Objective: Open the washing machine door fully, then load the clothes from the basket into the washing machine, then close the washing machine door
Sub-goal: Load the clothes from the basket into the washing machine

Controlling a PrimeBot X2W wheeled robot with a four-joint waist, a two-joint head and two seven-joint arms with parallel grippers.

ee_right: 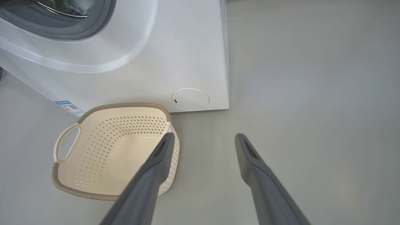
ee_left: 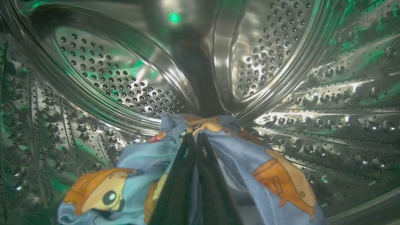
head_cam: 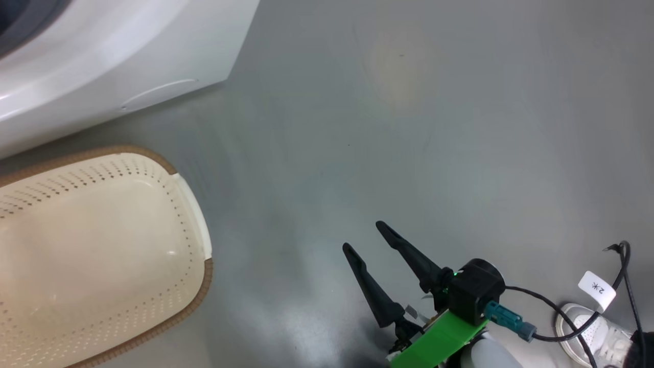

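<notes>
Our left gripper (ee_left: pixel 196 136) is pinched tight on one blue cartoon-print garment (ee_left: pixel 250 156), held low inside the steel drum (ee_left: pixel 125 78) — we should part the jaws here so the cloth falls well behind the drum's front edge, then back straight out. Our right gripper (head_cam: pixel 364 235) hangs spread wide and empty over the floor (head_cam: pixel 434 153). One basket (ee_right: pixel 125 105) — bare inside — sits at the foot of the one washing machine (ee_right: pixel 187 47).

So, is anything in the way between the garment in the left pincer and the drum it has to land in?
Nothing visible does. The left pincer, shut on the blue printed garment, is inside the steel drum, with bare drum wall all round the cloth.
</notes>
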